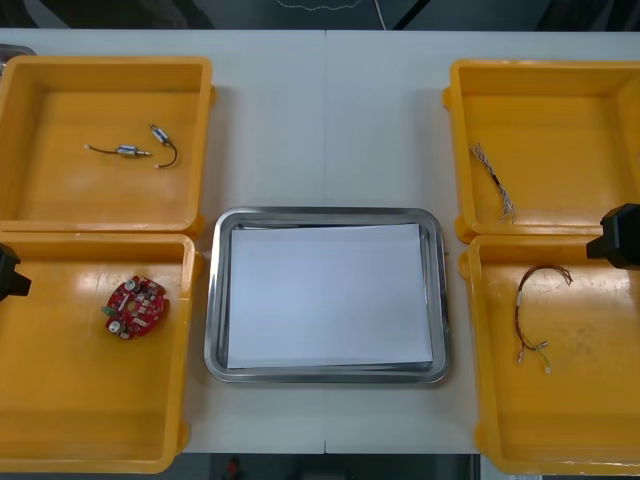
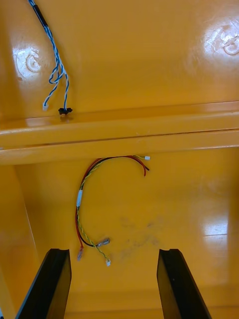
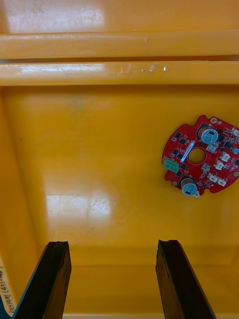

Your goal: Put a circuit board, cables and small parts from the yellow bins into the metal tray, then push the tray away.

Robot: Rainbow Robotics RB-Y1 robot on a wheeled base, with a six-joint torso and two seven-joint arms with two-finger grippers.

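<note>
Inspection finding: no text, brand or number can be read with certainty.

The circuit board [image 1: 136,307] lies in the near left yellow bin [image 1: 60,400], at 9 o'clock from the metal tray [image 1: 214,330]. Any print on it is too small to read.

The far right yellow bin [image 2: 149,60], at 2 o'clock from the tray, carries round moulded stamps [image 2: 27,62] in its floor. Their characters are illegible.

A pale strip [image 3: 6,299], just outside one finger [image 3: 52,279] of the left gripper [image 3: 113,244], bears handwriting. It is partly cut off and unreadable.
</note>
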